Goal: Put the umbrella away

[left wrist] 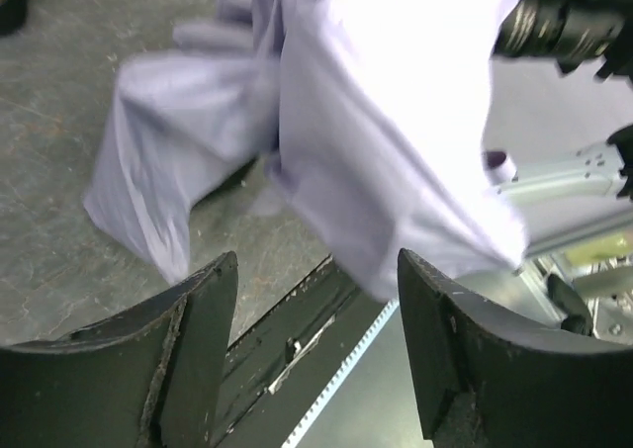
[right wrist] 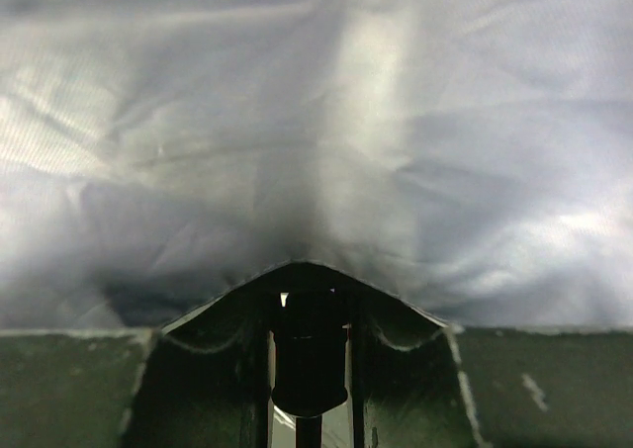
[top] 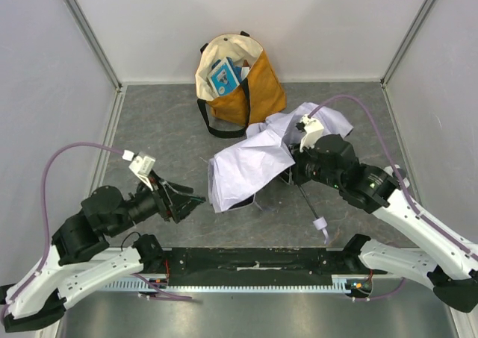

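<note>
Lavender-white umbrella (top: 250,170) hangs half-collapsed above the middle of the table (top: 157,129), its black shaft (top: 308,204) slanting toward the near edge. The right pincer (top: 295,172) is clamped narrow on that shaft, under the canopy. The left pincer (top: 194,207) gapes wide and empty, just left of the fabric. The mustard tote bag (top: 258,92) stands behind, its mouth crowded.

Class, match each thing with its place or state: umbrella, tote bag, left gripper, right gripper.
Column one:
1 umbrella
2 tote bag
3 left gripper
4 right gripper

Column two:
A open, holding nothing
B standing by the far wall
C shut on the umbrella
D canopy crumpled, above mid-table

Pairs: 1-D, 2-B, 3-A, 4-C.
</note>
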